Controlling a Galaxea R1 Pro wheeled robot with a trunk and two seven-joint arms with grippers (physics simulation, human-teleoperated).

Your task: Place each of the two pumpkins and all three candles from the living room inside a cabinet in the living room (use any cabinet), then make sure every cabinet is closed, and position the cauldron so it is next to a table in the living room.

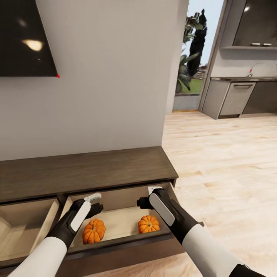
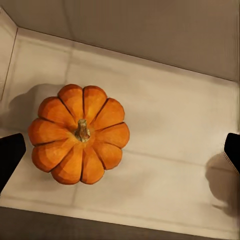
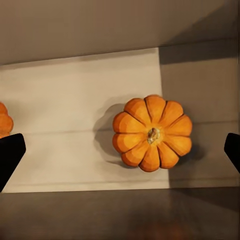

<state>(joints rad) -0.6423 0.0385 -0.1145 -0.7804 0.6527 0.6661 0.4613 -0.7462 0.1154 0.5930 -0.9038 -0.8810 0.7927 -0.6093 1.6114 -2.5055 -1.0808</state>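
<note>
Your left gripper [image 1: 98,203] spread wide, empty, above left pumpkin [image 1: 93,231]. Your right gripper [image 1: 148,197] likewise agape, nothing held, over right pumpkin [image 1: 148,224]. Both pumpkins sit upright, apart, on pale floor of open drawer [image 1: 115,242] in cabinet [image 1: 84,171]. Neighbouring drawer [image 1: 23,227] also open. Kitchen cupboards [image 1: 234,98] far beyond.

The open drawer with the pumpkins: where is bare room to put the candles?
Bare floor lies between the left pumpkin and the right pumpkin, and behind both toward the drawer's back wall. The front corners are crowded by pumpkins and both grippers overhead.
</note>
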